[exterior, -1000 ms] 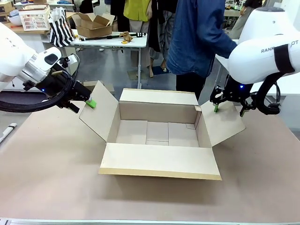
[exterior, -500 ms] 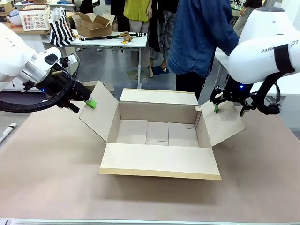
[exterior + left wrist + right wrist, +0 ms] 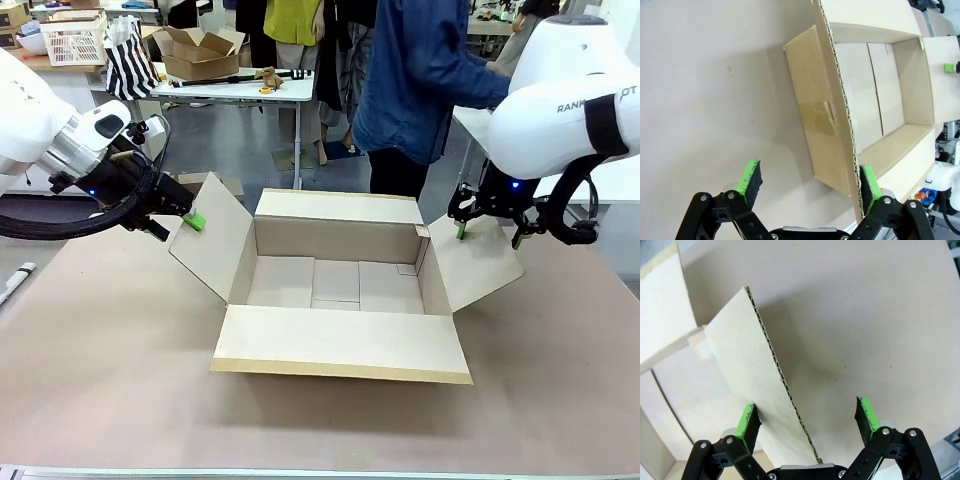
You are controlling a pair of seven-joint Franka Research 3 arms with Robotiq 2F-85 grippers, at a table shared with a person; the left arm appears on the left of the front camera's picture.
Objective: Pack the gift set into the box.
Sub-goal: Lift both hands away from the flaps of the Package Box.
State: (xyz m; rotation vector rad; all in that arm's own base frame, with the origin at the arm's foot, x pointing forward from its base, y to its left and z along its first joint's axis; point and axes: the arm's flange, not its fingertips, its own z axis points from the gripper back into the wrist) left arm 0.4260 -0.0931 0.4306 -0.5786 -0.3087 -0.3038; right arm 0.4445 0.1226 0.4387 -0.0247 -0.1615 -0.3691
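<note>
Sitting in the middle of the table (image 3: 100,380), the box (image 3: 340,285) has all four flaps spread outward, and its bare cardboard floor panels show inside. The near flap (image 3: 340,345) lies almost flat toward the robot, while the far flap (image 3: 340,207) tips back toward a person (image 3: 420,80) in a blue top standing beyond the table's far edge.

The left end effector (image 3: 178,224) hovers at the outer edge of the left flap (image 3: 210,245), which stands angled up and outward. In the left wrist view its fingers are spread wide, gripping nothing. The flap's corrugated edge runs down between them and ends just beside one green pad (image 3: 867,182); whether it touches cannot be told. The other pad (image 3: 751,176) hangs well apart over the bare table.

The right end effector (image 3: 490,234) sits at the outer edge of the right flap (image 3: 480,262), which also slopes outward. In the right wrist view its fingers are likewise wide apart and clamp nothing. The flap's edge passes between them, with one green pad (image 3: 747,420) over the flap's face and the other (image 3: 865,412) well clear above the table.
</note>
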